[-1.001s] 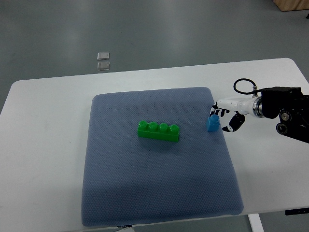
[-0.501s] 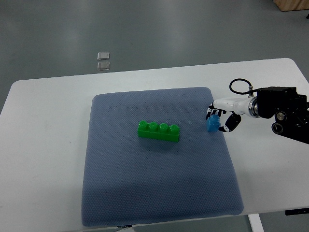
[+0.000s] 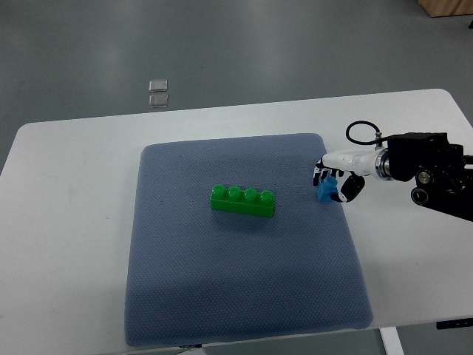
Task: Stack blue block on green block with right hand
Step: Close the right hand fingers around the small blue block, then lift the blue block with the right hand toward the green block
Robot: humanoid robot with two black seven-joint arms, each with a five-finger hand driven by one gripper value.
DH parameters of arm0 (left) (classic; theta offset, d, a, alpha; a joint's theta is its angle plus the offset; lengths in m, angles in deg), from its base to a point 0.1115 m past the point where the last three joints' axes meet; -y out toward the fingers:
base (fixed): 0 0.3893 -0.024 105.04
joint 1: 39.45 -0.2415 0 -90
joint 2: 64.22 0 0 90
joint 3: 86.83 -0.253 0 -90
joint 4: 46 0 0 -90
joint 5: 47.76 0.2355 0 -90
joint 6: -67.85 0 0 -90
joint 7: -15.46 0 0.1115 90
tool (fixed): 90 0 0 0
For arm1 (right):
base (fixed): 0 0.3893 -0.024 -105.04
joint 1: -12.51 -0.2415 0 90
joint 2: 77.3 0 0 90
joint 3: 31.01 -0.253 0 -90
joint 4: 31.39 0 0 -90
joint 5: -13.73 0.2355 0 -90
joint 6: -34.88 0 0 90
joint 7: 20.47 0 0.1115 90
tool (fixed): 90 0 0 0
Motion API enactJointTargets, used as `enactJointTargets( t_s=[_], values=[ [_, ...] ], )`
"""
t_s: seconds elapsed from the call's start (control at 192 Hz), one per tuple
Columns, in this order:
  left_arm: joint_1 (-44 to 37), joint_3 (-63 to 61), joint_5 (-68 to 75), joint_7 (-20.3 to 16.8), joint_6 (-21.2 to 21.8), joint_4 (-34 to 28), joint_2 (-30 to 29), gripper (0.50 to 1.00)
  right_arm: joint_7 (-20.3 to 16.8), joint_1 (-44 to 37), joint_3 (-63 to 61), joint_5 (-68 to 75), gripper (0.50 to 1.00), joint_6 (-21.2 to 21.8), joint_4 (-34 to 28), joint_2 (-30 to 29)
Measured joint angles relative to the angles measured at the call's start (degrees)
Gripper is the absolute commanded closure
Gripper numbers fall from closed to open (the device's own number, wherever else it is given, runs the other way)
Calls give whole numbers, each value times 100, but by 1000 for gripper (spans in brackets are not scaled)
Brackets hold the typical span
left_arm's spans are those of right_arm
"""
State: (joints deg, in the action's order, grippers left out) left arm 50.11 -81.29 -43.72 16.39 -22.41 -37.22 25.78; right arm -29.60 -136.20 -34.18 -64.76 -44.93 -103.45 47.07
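Observation:
A small blue block (image 3: 324, 192) stands on the blue-grey mat (image 3: 244, 296) near its right edge. My right hand (image 3: 334, 180) comes in from the right and sits over the block. Its fingers (image 3: 320, 174) curl over the block's top and far side, and the thumb (image 3: 349, 188) presses in from the right, so the hand is closed on it. The block still rests on the mat. A long green block (image 3: 242, 200) with several studs lies at the mat's middle, well to the left of the hand. The left arm is out of view.
The mat lies on a white table (image 3: 66, 222). The right forearm (image 3: 429, 166), with a black cable loop (image 3: 361, 133), lies over the table's right side. Two small clear squares (image 3: 157, 92) lie on the floor beyond the table's far edge.
My right hand has moved a little left over the blue block and its fingers have closed around it. The block has stayed in place on the mat.

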Motion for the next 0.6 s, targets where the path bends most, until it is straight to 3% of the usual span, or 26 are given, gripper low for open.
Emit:
enactJointTargets(
  t_s=[0.454, 0.6],
  values=[
    [0, 0, 0, 2, 0, 0, 0, 500, 8, 0, 0, -40, 844, -10, 52, 3],
    [0, 0, 0, 2, 0, 0, 0, 500, 13, 0, -1, -45, 879, -17, 52, -5]
  ],
)
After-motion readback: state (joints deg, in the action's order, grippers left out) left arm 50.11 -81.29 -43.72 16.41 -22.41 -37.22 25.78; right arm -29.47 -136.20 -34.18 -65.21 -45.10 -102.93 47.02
